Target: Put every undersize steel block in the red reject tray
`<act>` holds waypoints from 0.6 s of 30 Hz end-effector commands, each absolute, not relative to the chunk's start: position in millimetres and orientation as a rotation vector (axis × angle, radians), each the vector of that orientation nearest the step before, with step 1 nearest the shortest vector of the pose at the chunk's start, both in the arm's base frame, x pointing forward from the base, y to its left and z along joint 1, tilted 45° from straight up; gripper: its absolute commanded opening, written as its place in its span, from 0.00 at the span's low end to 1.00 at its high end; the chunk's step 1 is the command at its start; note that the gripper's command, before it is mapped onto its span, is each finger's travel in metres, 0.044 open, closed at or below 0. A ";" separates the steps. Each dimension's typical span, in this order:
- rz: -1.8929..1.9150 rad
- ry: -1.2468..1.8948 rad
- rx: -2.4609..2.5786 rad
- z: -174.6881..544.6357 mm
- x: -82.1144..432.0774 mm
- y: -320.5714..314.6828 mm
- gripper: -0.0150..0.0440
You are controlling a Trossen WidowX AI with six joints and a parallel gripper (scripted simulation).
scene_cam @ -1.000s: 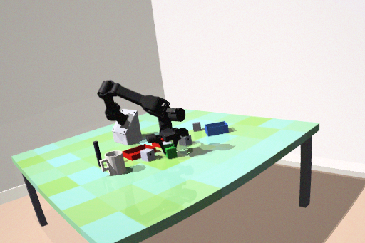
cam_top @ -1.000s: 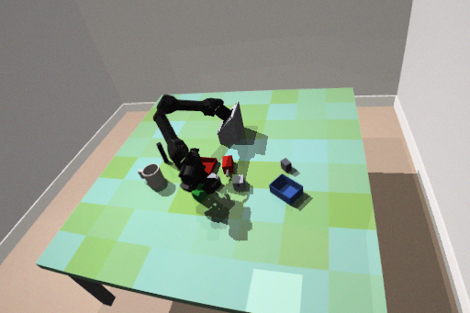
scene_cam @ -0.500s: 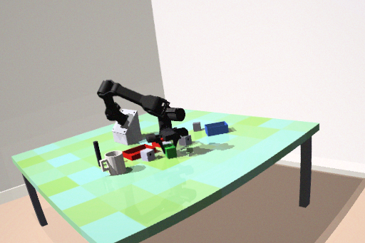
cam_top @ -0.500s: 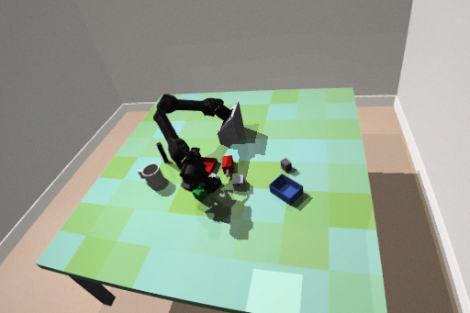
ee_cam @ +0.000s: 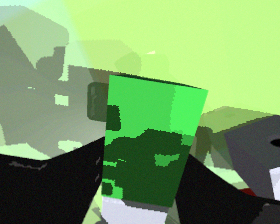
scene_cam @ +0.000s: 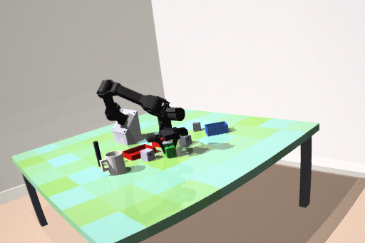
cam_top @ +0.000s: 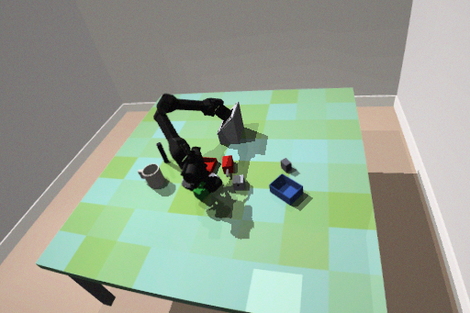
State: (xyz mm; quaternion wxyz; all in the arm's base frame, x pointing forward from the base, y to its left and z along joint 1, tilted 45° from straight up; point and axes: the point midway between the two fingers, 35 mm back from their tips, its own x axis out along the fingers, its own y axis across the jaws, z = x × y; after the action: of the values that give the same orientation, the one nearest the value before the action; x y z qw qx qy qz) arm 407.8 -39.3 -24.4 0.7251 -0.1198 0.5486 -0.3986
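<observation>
Wrist view shows us the green gauge [cam_top: 200, 191] [scene_cam: 170, 151] [ee_cam: 146, 110] with the pincer [cam_top: 202, 185] [scene_cam: 168, 144] [ee_cam: 143, 141] clamped on it, over the counter [cam_top: 303, 240] [scene_cam: 150, 197] [ee_cam: 241, 35]. We judge it light and stiff, its smooth faces liable to twist; we'd grip the flat sides squarely, clear of the probe. Near it lies the red tray [cam_top: 211, 169] [scene_cam: 130, 157]; well apart, one steel block [cam_top: 285, 165] [scene_cam: 197, 126] sits beside the blue tray [cam_top: 281, 194] [scene_cam: 217, 130].

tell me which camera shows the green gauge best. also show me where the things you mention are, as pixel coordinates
The wrist view: the gauge [cam_top: 200, 190] [scene_cam: 170, 150] [ee_cam: 148, 115] fills its middle, between the jaws, its broad green face in sight though part shadowed. The exterior view shows it small, under the arm [cam_top: 165, 104] [scene_cam: 128, 94]. The top view shows only a bit of green, the arm hiding the rest.
</observation>
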 end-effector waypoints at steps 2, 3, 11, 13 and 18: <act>-0.875 1.198 -0.260 -22.6 407.0 -35.3 0.25; -0.875 1.198 -0.260 -22.9 406.3 -35.1 0.25; -0.878 1.202 -0.261 -24.5 405.0 -36.7 0.25; -0.880 1.206 -0.262 -25.4 405.2 -38.6 0.25; -0.879 1.205 -0.262 -24.4 406.7 -38.5 0.25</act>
State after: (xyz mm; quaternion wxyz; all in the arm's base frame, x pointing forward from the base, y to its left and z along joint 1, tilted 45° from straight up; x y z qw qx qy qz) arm 405.3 -38.7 -25.3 0.7263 -0.1185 0.5467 -0.3994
